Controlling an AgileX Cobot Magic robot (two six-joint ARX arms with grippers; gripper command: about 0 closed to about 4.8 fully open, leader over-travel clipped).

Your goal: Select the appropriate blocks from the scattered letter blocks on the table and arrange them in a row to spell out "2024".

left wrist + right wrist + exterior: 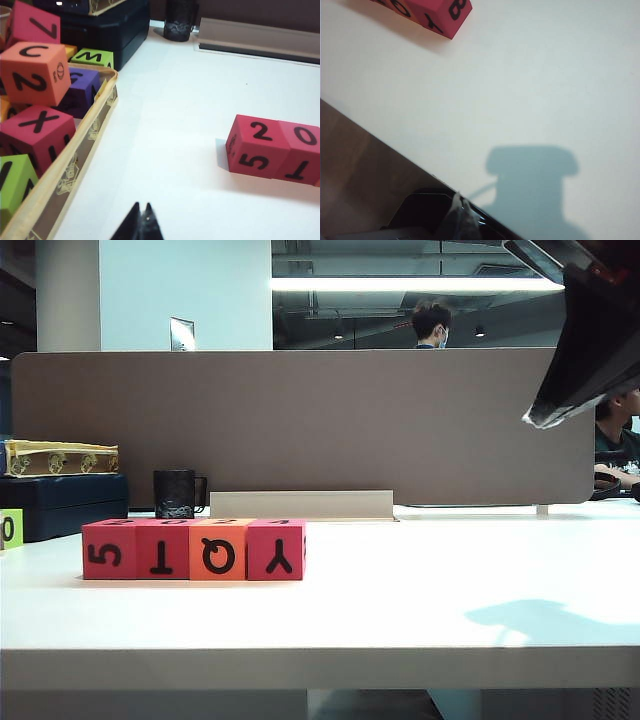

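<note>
— Four blocks (pixel 194 549) touching in a row, left on table (pixel 420 590); top digits mostly hidden from front.
— Grippers?
— Left gripper (pixel 141 221) shut, empty, above table near row. Right gripper (pixel 458 212) shut, empty, cut off upper right.

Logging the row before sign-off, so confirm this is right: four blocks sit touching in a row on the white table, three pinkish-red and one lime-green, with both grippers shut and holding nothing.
One detail is wrong: the odd block in the row of blocks is orange, not lime-green, as the exterior view shows. The rest stands: four touching on the table, three pinkish-red, the left gripper and right gripper shut and empty.
</note>
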